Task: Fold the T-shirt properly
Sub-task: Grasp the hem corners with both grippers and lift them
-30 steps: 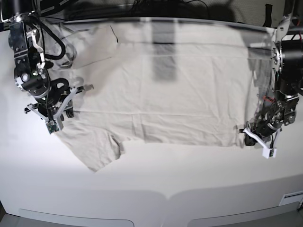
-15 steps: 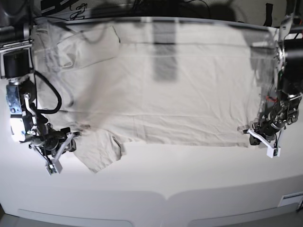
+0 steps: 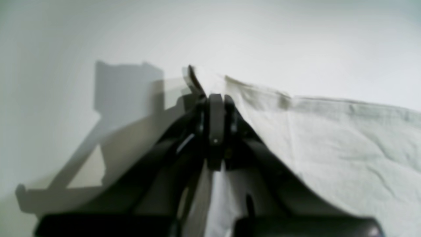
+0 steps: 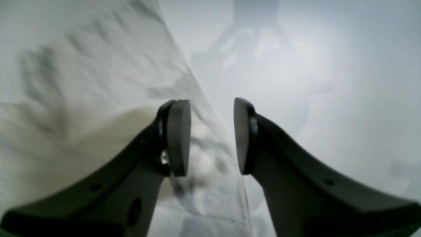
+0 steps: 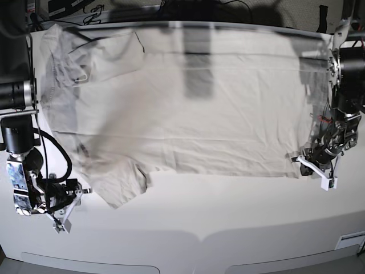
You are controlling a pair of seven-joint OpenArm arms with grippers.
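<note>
Base view: the T-shirt was seen spread flat over the far half of the white desk, its collar end toward the view's left and its hem toward the right. One sleeve lay at the near left, and much of the left part was blurred. A dark band of shadow crossed the cloth near the top middle. No brand, label, print or readable writing was found on the shirt, the desk or the arms.

The left gripper was set at the shirt's near hem corner, on the view's right. From the left wrist camera its fingers were seen pressed together, with the hem edge of the shirt pinched between them and the cloth drawn up to them.

The right gripper was seen low at the view's left, over bare desk just beside the sleeve. From the right wrist camera its fingers were shown standing wide apart with nothing between them, the shirt's edge lying below and to one side.
</note>
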